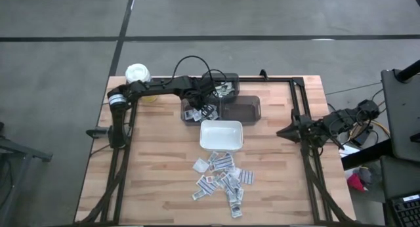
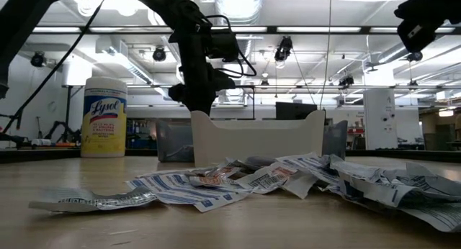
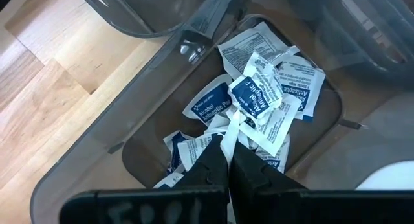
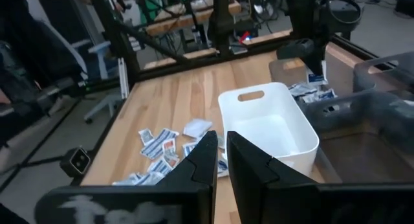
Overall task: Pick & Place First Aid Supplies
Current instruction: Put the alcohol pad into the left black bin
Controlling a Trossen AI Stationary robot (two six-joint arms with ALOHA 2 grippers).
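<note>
Several first aid packets (image 1: pixel 220 178) lie loose on the wooden table near its front edge, in front of the white dish (image 1: pixel 221 135). More packets (image 3: pixel 284 88) fill a grey bin (image 1: pixel 197 112) behind the dish. My left gripper (image 3: pixel 228 153) hangs over that bin, pointing steeply down, shut on one blue-and-white packet (image 3: pixel 259 94). My right gripper (image 4: pixel 221 158) waits at the table's right edge, high and nearly level, fingers together with nothing between them. My left gripper pinches a white edge strip (image 3: pixel 235 127) of the blue-and-white packet between its two fingertips, coming from above and pointing steeply down. The rest of the packet sits on the pile in the bin; whether it is lifted clear of the other packets I cannot tell.
Two more grey bins (image 1: pixel 243 110) (image 1: pixel 226 86) stand beside the first one. A yellow canister with a white lid (image 1: pixel 138 75) stands at the far left corner. A black frame (image 1: pixel 305 122) runs along the table's sides.
</note>
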